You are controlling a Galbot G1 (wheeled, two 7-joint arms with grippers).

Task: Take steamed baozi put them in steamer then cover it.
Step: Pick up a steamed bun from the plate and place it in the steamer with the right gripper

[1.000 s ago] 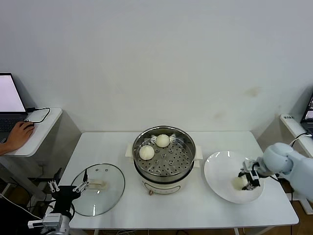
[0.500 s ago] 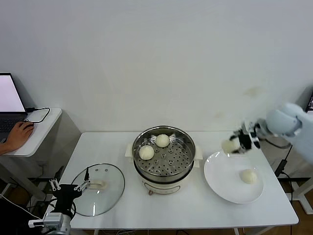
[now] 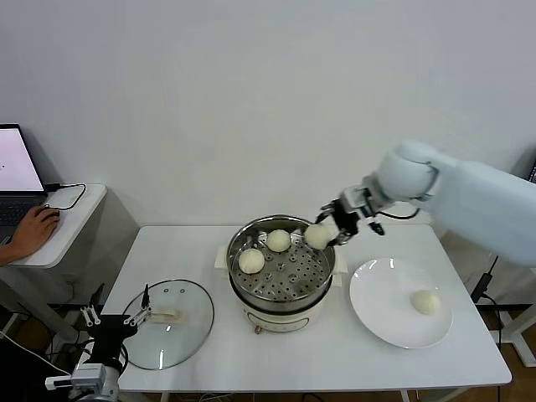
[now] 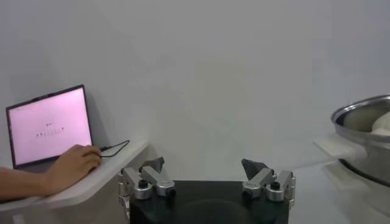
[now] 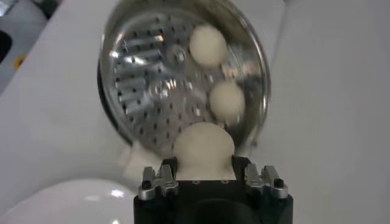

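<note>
Head view: the right gripper [image 3: 328,232] carries a steamed baozi [image 3: 317,236] pinched between its fingers over the right rim of the steamer [image 3: 281,266], where two more baozi [image 3: 251,260] sit on the perforated tray. A fourth bun [image 3: 426,301] waits on the white plate [image 3: 381,322]. The glass cover [image 3: 168,323] lies flat on the table [image 3: 335,360], left of the steamer, with the left gripper [image 3: 115,322] parked beside it at the table's near-left corner.

Left wrist view: the left gripper [image 4: 207,181] idles with fingers spread wide and empty; the steamer [image 4: 365,131] shows at the frame's edge.

Right wrist view: the right gripper [image 5: 209,179] clamps the bun [image 5: 203,149], with the steamer [image 5: 183,76] beyond. This looks like the third transfer; the next move probably calls for carrying the bun inward over a free patch of tray, lowering and releasing.
</note>
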